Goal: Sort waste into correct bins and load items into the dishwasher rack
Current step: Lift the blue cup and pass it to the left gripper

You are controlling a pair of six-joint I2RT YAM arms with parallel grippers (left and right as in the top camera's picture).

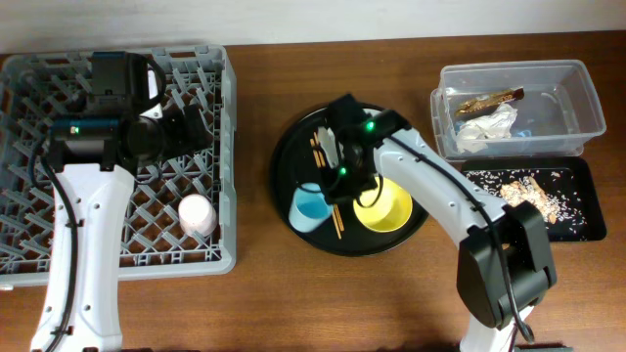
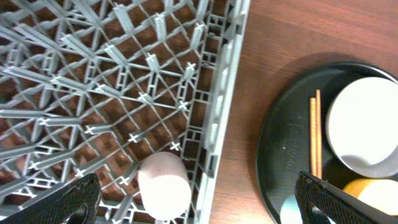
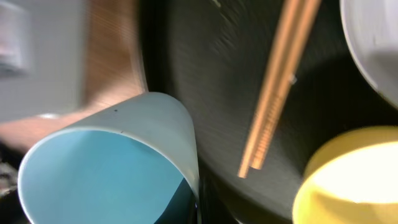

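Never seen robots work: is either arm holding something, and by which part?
Right gripper seems to pinch the blue cup by its rim; left gripper holds nothing.

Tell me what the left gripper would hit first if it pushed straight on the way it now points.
Probably the large grey plastic dishwasher rack. The open left gripper aims down at its right wall, just beside the small pink cup inside it. Depth is unclear, so the cup might be touched first.

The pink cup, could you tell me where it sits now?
In the overhead view the pink cup lies inside the dishwasher rack at left, near its lower-right corner.
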